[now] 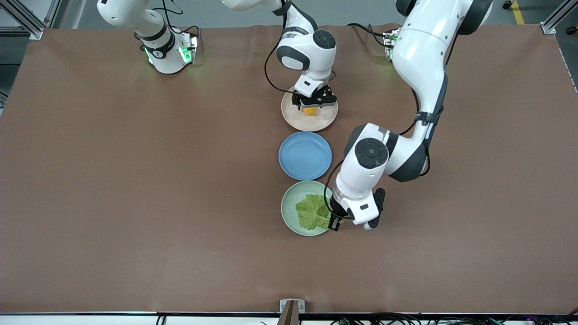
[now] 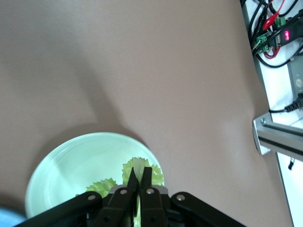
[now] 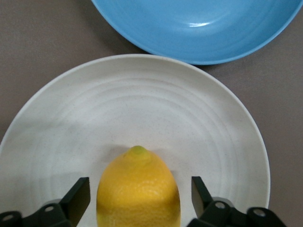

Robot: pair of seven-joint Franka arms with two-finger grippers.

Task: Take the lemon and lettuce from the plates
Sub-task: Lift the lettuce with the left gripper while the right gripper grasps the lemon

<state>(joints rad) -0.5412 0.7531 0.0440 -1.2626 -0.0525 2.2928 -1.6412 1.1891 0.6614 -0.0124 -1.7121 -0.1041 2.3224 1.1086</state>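
The lemon (image 1: 309,110) lies on the cream-beige plate (image 1: 289,115), the plate nearest the robots' bases. My right gripper (image 1: 310,107) is down over it, open, one finger on each side with a gap to the fruit; the right wrist view shows the lemon (image 3: 138,191) between my fingers (image 3: 78,196). The lettuce (image 1: 310,211) is held up over the pale mint green plate (image 1: 289,198), nearest the front camera. My left gripper (image 1: 334,222) is at the leaf's edge toward the left arm's end, shut on the pale stem (image 2: 138,170) of the leaf above the mint plate (image 2: 71,165).
A blue plate (image 1: 305,155) sits between the two plates, and its rim shows in the right wrist view (image 3: 199,33). The brown table mat (image 1: 135,180) stretches around. A metal bracket (image 1: 291,309) sits at the table's front edge.
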